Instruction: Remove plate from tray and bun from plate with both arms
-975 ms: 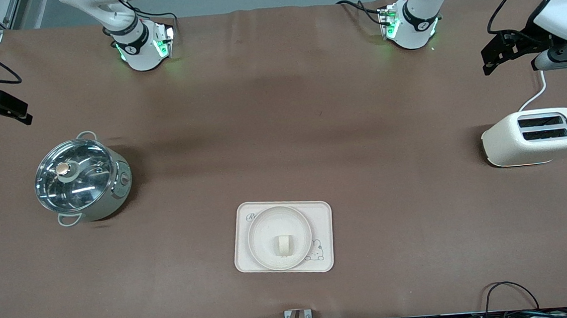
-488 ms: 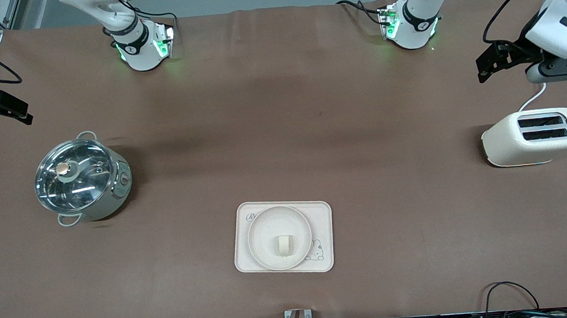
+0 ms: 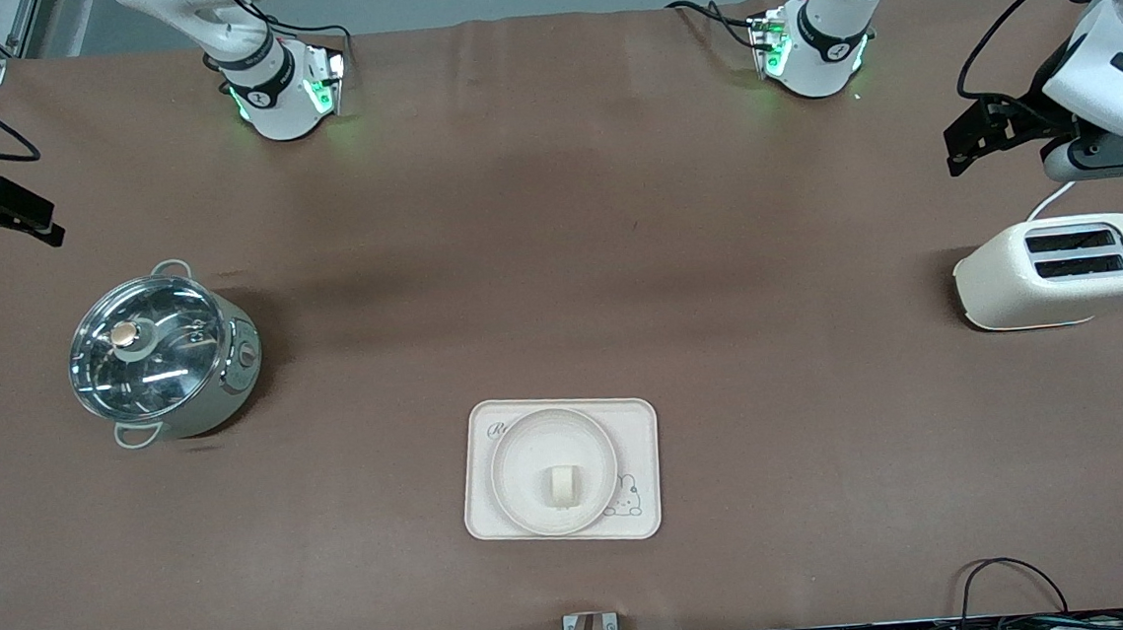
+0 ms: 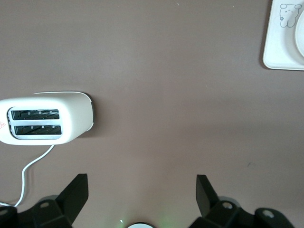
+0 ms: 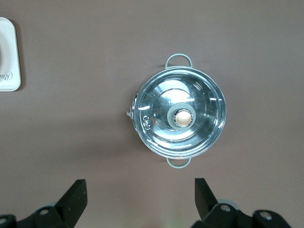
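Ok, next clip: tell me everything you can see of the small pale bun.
The small pale cream-white bun is a rounded, half-moon bread piece with a smooth, matte surface, looking soft and unbroken. It sits on the round cream-beige plate, nearer the front camera than the plate's middle, touching only the plate. The plate rests on the rectangular cream tray with a bear drawing. Neither gripper is near it; neither wrist view shows it.

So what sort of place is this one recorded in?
Probably a robotics lab staged as a kitchen: two arms bolted to a brown-covered table, with a toaster, a lidded pot and a plate holding a bun on a tray.
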You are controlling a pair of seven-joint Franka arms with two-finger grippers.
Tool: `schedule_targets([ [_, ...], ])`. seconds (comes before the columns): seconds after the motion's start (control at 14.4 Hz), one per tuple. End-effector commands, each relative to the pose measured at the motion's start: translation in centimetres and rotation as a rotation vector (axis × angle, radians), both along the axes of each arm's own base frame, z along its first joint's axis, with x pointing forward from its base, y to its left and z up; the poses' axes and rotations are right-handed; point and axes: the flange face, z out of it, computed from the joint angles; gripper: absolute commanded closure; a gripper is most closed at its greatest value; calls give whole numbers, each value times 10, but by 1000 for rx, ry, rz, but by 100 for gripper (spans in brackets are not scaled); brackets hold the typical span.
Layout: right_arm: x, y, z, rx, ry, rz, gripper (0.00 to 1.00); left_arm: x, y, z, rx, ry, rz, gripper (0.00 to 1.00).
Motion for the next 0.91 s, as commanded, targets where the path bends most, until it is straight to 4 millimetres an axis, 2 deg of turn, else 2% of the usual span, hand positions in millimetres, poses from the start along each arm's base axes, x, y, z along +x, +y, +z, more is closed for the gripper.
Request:
schedule_targets([
  [0.0, -8, 2, 21, 15, -10, 9, 0, -1, 1, 8, 19, -10, -5, 0],
  [0.14, -10, 0, 34, 15, -19, 8, 0, -1, 1, 7, 19, -9, -3, 0],
  [0.42, -9, 3, 26, 17, -2, 9, 0, -2, 1, 10, 16, -11, -5, 0],
  [0.84, -8, 4, 30, 16, -11, 12, 0, -4, 3, 13, 14, -17, -8, 0],
])
